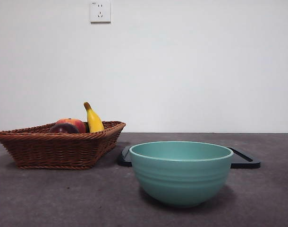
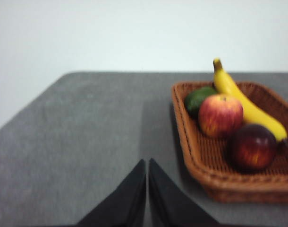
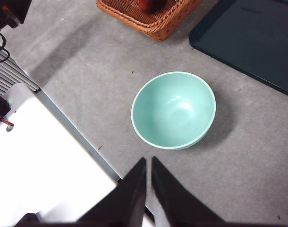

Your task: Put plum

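Observation:
The plum (image 2: 253, 147), dark maroon and round, lies in the wicker basket (image 2: 197, 156) at its near end; in the front view the plum (image 1: 63, 128) peeks over the basket rim (image 1: 49, 142) at the left. My left gripper (image 2: 147, 165) is shut and empty, over bare table beside the basket. Raised to the side of the teal bowl (image 3: 173, 109), my right gripper (image 3: 148, 163) is also shut and holds nothing. Neither arm shows in the front view.
A red-orange apple (image 2: 220, 115), a yellow banana (image 2: 245, 106) and a green fruit (image 2: 199, 98) share the basket. The teal bowl (image 1: 181, 171) stands at the front centre, with a dark flat tray (image 1: 243, 160) behind it. The table's edge (image 3: 82, 142) runs beside the bowl.

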`<state>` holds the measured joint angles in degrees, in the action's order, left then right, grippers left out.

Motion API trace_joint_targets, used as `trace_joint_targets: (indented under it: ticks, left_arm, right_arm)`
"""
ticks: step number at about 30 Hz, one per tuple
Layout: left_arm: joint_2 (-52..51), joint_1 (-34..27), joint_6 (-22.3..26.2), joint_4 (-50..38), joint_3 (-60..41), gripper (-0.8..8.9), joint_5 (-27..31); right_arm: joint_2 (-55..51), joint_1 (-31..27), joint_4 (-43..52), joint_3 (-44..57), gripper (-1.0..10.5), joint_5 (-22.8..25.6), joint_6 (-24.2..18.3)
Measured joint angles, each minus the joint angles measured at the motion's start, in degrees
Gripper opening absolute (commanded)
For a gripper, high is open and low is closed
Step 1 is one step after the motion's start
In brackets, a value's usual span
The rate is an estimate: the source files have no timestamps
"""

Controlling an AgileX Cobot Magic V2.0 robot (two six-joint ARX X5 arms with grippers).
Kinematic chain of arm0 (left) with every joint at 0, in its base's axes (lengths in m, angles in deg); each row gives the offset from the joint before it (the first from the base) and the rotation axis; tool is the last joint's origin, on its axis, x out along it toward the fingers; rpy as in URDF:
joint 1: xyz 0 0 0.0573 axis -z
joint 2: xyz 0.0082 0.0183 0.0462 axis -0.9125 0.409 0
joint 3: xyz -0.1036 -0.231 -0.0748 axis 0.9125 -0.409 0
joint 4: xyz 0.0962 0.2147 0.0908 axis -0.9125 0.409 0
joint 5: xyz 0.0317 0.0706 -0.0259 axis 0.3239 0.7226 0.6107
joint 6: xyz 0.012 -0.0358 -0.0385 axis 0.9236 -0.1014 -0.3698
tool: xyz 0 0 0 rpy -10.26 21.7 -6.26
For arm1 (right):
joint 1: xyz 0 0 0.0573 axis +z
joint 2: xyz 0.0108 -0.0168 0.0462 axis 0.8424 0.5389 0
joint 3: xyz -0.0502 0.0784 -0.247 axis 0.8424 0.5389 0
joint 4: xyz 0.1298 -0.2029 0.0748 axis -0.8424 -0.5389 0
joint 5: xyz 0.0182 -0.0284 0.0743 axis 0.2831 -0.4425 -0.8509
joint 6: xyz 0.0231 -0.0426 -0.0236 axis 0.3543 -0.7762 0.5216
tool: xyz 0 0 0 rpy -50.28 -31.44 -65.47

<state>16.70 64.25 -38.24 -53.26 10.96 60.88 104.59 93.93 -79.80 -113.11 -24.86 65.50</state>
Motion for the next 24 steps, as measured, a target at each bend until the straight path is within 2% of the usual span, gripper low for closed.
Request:
trace_joint_targets:
  ticks: [4, 11, 24]
  left_arm:
    - [0.02, 0.0, -0.11, 2.49, 0.0, 0.07, -0.81]
    - [0.04, 0.02, 1.03, 3.52, 0.0, 0.07, -8.11]
    - [0.04, 0.02, 1.22, 3.5, 0.0, 0.07, -8.15]
  right_arm:
    - [-0.02, 0.0, 0.0, 0.0, 0.1, 0.0, 0.0]
    - [-0.02, 0.0, 0.0, 0.0, 0.1, 0.0, 0.0]
    - [0.0, 0.0, 0.0, 0.0, 0.1, 0.0, 0.0]
